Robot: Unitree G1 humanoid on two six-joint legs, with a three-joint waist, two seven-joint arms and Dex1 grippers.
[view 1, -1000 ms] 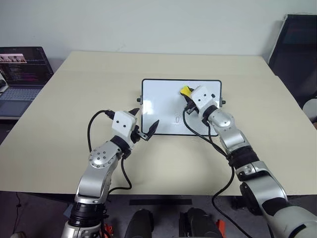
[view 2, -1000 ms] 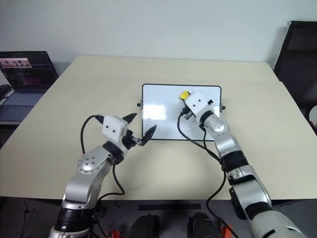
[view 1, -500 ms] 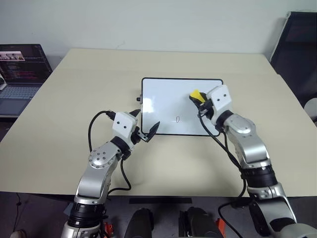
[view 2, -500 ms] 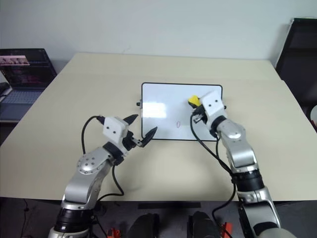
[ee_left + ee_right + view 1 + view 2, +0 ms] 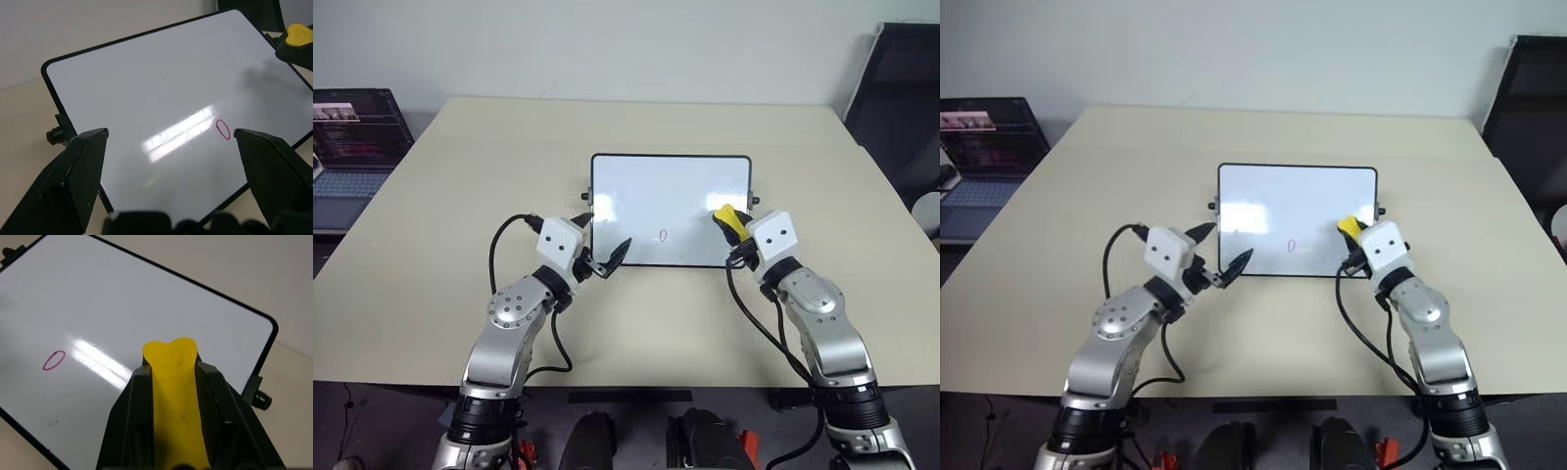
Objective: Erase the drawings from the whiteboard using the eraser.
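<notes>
The whiteboard (image 5: 646, 201) stands tilted near the middle of the pale surface (image 5: 431, 225), a glossy white rectangle in a thin black frame with rounded corners and small black knobs at its sides. It looks stiff and light, and its slick face would likely let it slide under a hard wipe, so it may need steadying at a framed edge. The left gripper (image 5: 599, 247) hovers at the board's near left corner with its fingers spread apart and nothing between them. The right gripper (image 5: 736, 235) sits over the middle of the board's right edge, its fingers clamped on the eraser (image 5: 175, 406), a small yellow block that seems soft and slightly squeezed, best held by its long sides as now. Of the drawings, one small thin oval "0" (image 5: 222, 129) in reddish ink remains near the board's near edge.
</notes>
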